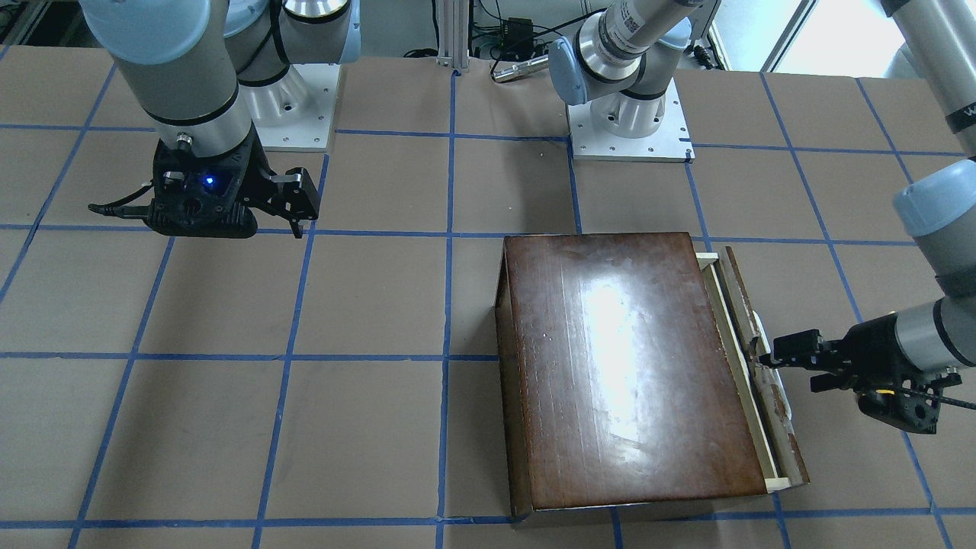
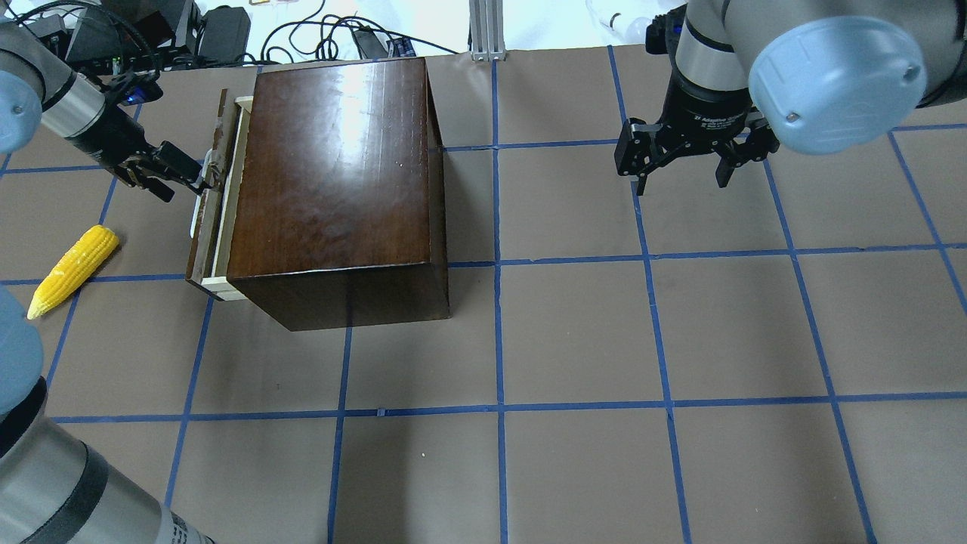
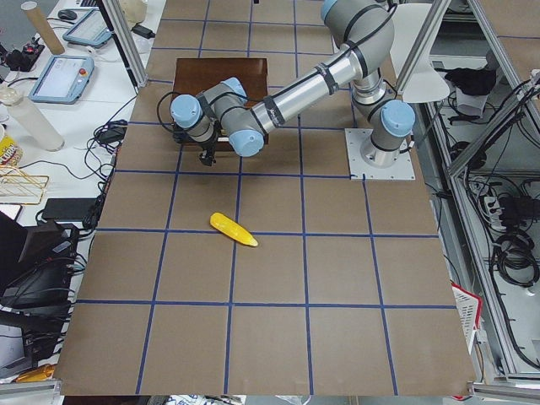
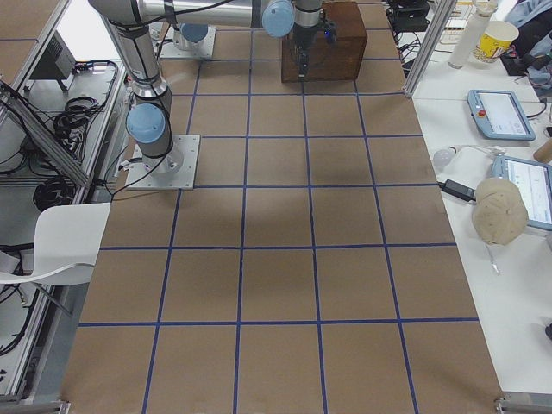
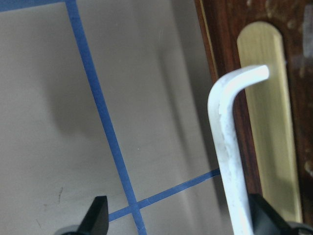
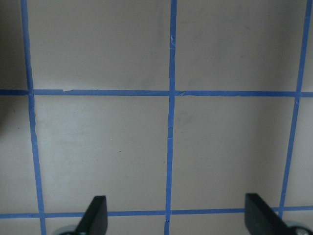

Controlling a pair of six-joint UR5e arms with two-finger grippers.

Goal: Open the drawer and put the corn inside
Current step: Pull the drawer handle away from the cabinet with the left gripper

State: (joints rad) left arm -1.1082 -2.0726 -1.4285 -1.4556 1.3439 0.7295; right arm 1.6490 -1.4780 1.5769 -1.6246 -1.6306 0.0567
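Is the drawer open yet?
Barely open: the drawer shows a strip of pale wood between its dark front and the box.

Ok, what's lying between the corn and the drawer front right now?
Nothing. The overhead view shows only bare table and a blue tape line between the corn and the drawer.

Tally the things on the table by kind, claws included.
Wooden box, with its drawer slightly pulled out: 1
Corn: 1
Claws: 2, the left claw and the right claw
Total: 4
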